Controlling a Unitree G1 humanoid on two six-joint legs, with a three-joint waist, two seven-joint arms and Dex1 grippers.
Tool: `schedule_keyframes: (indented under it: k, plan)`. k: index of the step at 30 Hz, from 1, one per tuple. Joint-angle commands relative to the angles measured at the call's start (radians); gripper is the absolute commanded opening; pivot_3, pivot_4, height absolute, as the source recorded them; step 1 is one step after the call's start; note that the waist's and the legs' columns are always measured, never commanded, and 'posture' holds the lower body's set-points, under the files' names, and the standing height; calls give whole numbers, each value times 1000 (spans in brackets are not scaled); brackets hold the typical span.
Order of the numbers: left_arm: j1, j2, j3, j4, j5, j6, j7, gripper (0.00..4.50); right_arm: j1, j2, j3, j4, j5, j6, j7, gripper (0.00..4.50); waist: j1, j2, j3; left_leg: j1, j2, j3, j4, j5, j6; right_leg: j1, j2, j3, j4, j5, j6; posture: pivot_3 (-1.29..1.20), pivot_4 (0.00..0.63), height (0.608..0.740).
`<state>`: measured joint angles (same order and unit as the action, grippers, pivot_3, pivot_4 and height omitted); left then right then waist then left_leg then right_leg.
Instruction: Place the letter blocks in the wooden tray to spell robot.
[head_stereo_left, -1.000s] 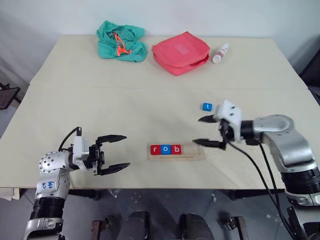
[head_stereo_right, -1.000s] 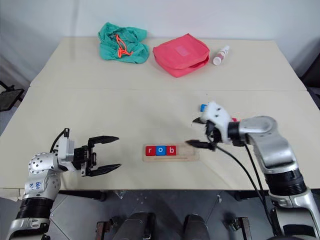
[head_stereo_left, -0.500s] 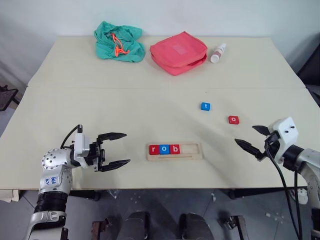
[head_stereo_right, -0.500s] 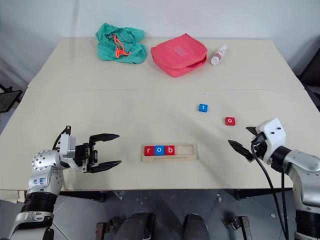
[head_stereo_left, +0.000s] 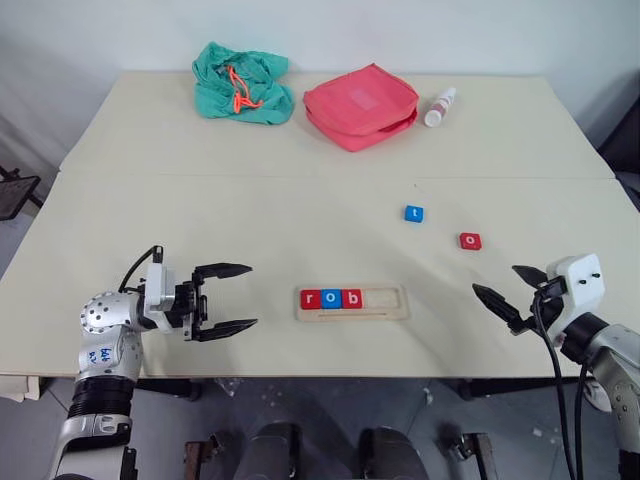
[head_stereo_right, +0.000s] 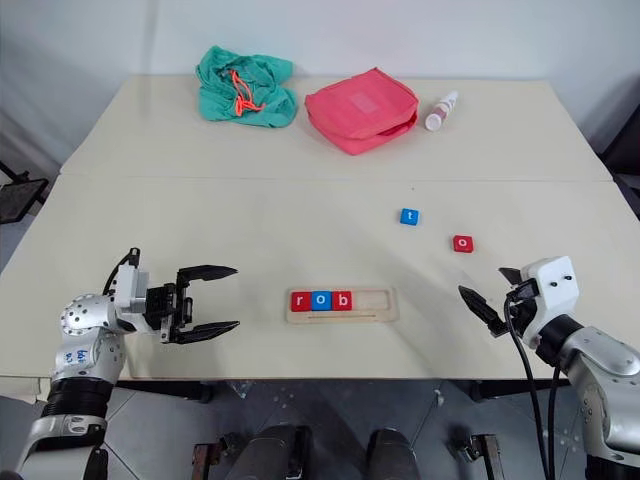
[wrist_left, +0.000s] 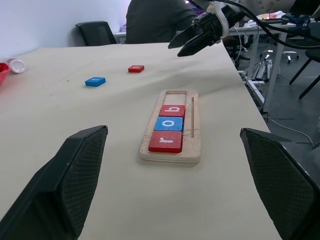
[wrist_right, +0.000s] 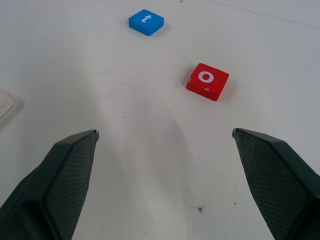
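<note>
Right gripper (head_stereo_left: 508, 296) withdrew from the wooden tray (head_stereo_left: 352, 301) to the table (head_stereo_left: 300, 220) edge, fingers wide, empty. Left gripper (head_stereo_left: 228, 297) wide, idle. Tray holds r, o, b; red o block (head_stereo_left: 470, 241) and blue t block (head_stereo_left: 414, 213) remain loose, o next.

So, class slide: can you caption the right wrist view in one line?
Open right gripper faces the loose red o block and blue t block on the table.
</note>
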<state>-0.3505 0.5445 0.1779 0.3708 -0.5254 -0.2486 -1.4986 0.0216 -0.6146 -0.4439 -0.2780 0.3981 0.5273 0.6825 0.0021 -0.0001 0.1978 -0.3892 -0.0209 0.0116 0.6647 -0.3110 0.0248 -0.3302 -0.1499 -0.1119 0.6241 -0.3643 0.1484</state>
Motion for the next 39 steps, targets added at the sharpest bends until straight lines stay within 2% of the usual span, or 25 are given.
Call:
schedule_keyframes:
  k: [1,8,13,16,20,27,30,33,37,39]
  plan:
    - [5,15,16,-28,-15,-6,-2,4500,-19,-15,-3,-29,20,1,-16,4480,-1,0,0,0,0,0,0,0,0,0,0,0,0,0,0,0,150,740]
    - [28,22,21,-57,-18,0,12,4500,-157,16,54,66,0,37,-99,4480,-3,0,0,0,0,0,0,0,0,0,0,0,0,0,0,0,150,740]
    - [44,18,20,-96,-19,15,34,4500,-360,94,123,333,-71,-52,-200,4480,-7,0,0,0,0,0,0,0,0,0,0,0,0,0,0,0,150,740]
    - [52,19,21,-113,-19,22,45,4500,-428,125,146,450,-101,-105,-230,4480,-3,0,0,0,0,-1,0,0,0,-1,0,0,1,0,0,0,150,740]
    - [64,23,26,-129,-20,26,55,4500,-477,152,182,547,-142,-161,-266,4480,-5,0,0,0,0,-2,-1,0,0,-1,0,0,2,0,0,0,150,740]
    - [81,25,33,-144,-20,24,72,4500,-464,189,203,579,-177,-182,-333,4480,-8,0,0,0,0,-1,-1,0,0,-1,0,0,2,0,0,0,150,740]
    - [80,23,30,-142,-18,22,76,4500,-461,201,198,589,-184,-184,-366,3841,-7,0,0,1,0,-1,0,0,0,-1,0,0,2,0,0,0,150,740]
    - [73,18,24,-136,-16,20,75,4500,-456,203,193,583,-192,-196,-392,2799,-3,0,0,1,0,-2,0,0,0,0,0,1,2,0,0,0,150,740]
    - [65,19,17,-122,-23,22,48,4500,-403,212,177,475,-176,-178,-424,1448,-2,0,0,0,0,-3,0,0,0,0,0,1,3,0,0,0,150,740]
    - [60,21,14,-112,-22,23,34,4500,-372,217,179,393,-157,-150,-426,1473,-4,0,0,0,0,-3,0,0,0,0,0,1,3,0,0,0,150,740]
